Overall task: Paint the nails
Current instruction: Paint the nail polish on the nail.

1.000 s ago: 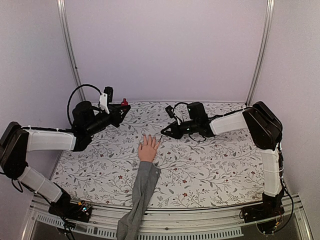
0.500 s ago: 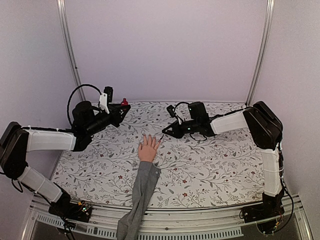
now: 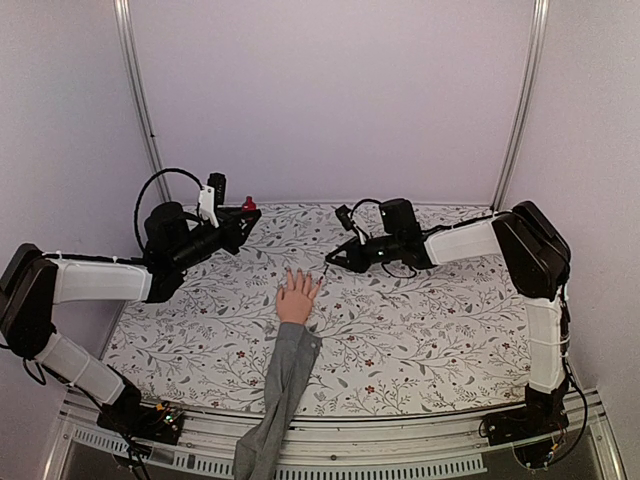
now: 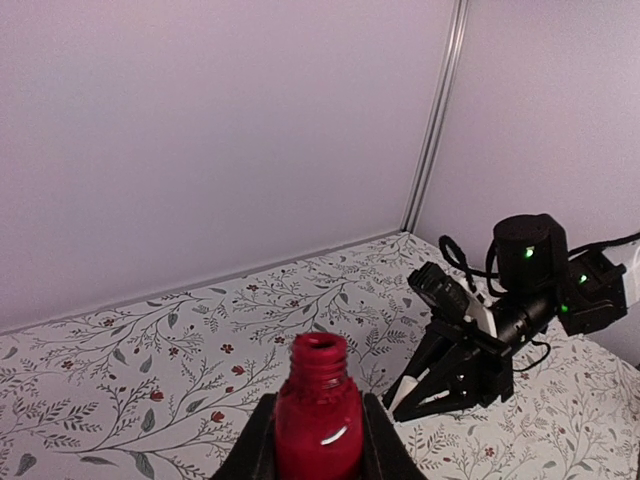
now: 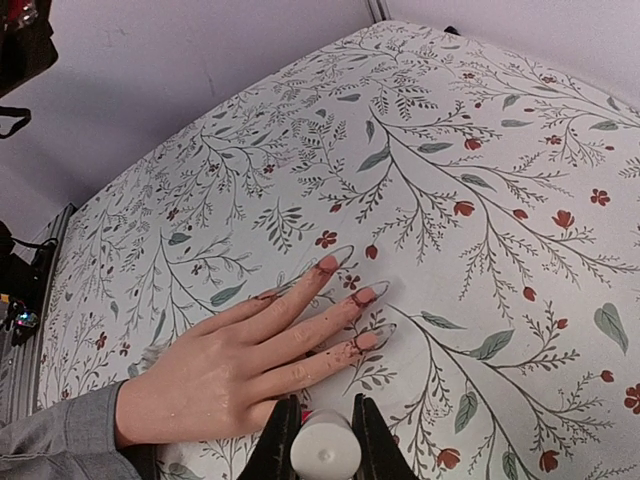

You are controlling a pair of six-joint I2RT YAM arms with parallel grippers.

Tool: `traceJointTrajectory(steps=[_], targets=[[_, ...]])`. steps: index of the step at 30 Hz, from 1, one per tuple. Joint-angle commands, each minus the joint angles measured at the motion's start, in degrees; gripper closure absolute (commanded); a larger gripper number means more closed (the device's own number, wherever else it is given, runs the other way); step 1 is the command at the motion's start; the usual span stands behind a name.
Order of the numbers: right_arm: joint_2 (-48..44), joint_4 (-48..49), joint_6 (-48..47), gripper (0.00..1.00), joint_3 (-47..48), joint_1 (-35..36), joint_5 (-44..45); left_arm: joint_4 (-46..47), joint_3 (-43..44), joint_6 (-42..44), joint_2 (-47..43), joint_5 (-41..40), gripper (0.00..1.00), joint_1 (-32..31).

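Lab booth: blank walls (image 3: pixel 330 90), aluminium posts (image 3: pixel 142 100).

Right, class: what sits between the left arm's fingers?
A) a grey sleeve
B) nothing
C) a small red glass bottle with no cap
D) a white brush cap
C: the left wrist view shows the small red glass bottle clamped between the left fingers, its threaded neck uncapped.

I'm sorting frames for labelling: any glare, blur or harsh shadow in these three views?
Top external view: soft even light, only faint shadows, the peach mannequin hand with grey sleeve tiny. Left wrist view: a small white glare streak on the open red glass polish bottle. Right wrist view: the nails are sharp, the white round cap at the bottom edge slightly soft.
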Motion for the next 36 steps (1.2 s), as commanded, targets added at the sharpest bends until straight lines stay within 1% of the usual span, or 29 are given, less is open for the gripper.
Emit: traceJointTrajectory(steps=[1, 10, 23, 36], targets=[[-3.7, 2.2, -0.7, 1.00, 0.0, -0.2, -4.3, 1.7, 0.8, 0.6, 0.2, -0.2, 1.00, 0.8], [-1.7, 2.0, -0.8, 1.00, 0.3, 0.9, -7.1, 1.8, 0.9, 0.5, 0.5, -0.1, 1.00, 0.8], [1.8, 0.4, -0.8, 1.00, 1.8, 1.4, -5.4, 1.7, 0.9, 0.4, 0.4, -0.2, 1.00, 0.8], [2.6, 0.4, -0.6, 1.00, 2.2, 1.4, -3.7, 1.8, 1.0, 0.4, 0.6, -0.1, 1.00, 0.8]])
